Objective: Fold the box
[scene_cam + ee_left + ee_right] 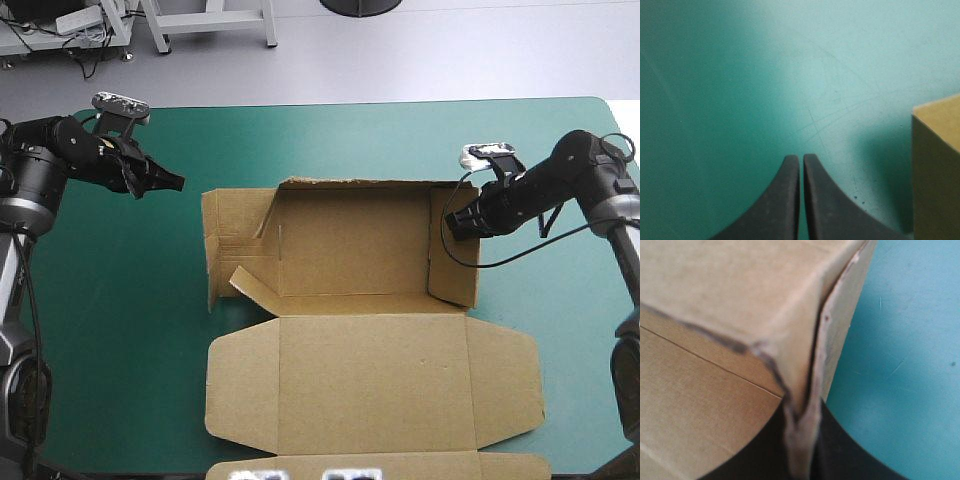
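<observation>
In the high view the box (pixel 375 260) is cut off at 6 o'clock: its nearest flap (pixel 450 466) shows only as a strip. At 3 o'clock of the box the right gripper (pixel 457 224) meets the wall (pixel 452 265), but its tips are too small to tell apart. In the right wrist view the blurred box covers the fingertips. The left wrist view shows only one box corner.

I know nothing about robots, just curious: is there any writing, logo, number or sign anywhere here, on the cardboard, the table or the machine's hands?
No text can be read in any view.
The box: plain brown board, only creases and cut edges.
The teal-green cover: faint scratches, no print.
The left end effector and the right end effector: plain black, no label showing.
</observation>
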You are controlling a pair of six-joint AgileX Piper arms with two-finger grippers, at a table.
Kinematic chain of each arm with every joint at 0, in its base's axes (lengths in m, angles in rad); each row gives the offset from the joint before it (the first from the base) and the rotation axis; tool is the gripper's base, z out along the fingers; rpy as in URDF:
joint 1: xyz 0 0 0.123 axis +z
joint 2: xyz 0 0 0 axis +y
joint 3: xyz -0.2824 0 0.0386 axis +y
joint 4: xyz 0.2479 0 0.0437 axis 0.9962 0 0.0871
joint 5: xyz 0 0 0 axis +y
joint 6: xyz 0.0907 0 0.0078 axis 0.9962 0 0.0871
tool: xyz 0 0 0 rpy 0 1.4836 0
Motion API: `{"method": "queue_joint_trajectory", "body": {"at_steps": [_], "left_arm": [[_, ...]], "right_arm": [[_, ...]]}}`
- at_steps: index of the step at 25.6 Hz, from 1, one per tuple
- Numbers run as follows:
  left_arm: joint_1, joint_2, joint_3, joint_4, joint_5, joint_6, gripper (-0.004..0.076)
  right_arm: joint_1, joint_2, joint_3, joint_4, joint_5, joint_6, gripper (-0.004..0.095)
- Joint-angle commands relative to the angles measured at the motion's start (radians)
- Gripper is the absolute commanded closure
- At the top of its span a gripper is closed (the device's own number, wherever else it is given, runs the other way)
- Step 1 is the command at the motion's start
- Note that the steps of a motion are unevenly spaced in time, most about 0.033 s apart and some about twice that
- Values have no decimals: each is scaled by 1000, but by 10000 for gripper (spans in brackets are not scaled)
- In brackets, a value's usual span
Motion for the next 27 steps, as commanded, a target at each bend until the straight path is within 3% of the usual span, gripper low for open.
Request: {"method": "queue_joint_trajectory", "body": {"at_steps": [1, 6, 10, 13, 19, 27], "left_arm": [[0, -28, -31, -25, -25, 2, 711], [0, -19, -31, -25, -29, 2, 711], [0, -19, -31, -25, -27, 2, 711], [0, -19, -31, -25, -27, 2, 711], [0, -19, -31, -25, -27, 2, 711], [0, -19, -31, -19, -27, 2, 711]], "right_arm": [[0, 37, -42, 28, 35, -26, 908], [0, 144, -42, 33, 25, -66, 907], [0, 168, -42, 66, -50, -127, 893], [0, 168, -44, 158, -63, -173, 790], [0, 164, -49, 164, -48, -184, 586], [0, 147, -266, 205, 32, -142, 578]]}}
